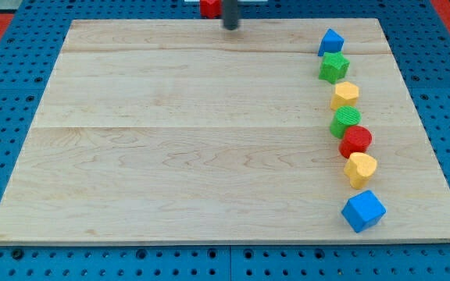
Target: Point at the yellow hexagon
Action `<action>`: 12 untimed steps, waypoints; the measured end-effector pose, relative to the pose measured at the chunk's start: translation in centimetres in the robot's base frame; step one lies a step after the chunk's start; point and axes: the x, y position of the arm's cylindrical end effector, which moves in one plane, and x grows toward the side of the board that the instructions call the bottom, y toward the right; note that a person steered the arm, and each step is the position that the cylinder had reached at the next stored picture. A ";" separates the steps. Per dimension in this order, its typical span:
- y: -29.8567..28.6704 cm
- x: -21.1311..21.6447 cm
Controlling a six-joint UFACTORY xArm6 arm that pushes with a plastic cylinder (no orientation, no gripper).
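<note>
Yellow hexagon (345,94) on the tabletop (170,156)
It lies between two green blocks; the tip (230,26) is well apart, at the view's top. The jaws' state cannot be told.

No readable text, labels, numbers or signs anywhere in view.

Bright, even overhead light falls on the pale counter (209,133), with no glare. The blocks at the frame's right cast only short, soft shadows. The dark rod (230,13) at upper centre looks slightly blurred.
</note>
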 end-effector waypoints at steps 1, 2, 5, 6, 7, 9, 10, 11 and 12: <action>5.9 -0.2; 11.7 -0.2; 14.4 -0.1; 18.4 -0.1; 23.0 1.1; 21.4 11.9; 21.4 15.0; 19.2 19.0; 15.1 20.6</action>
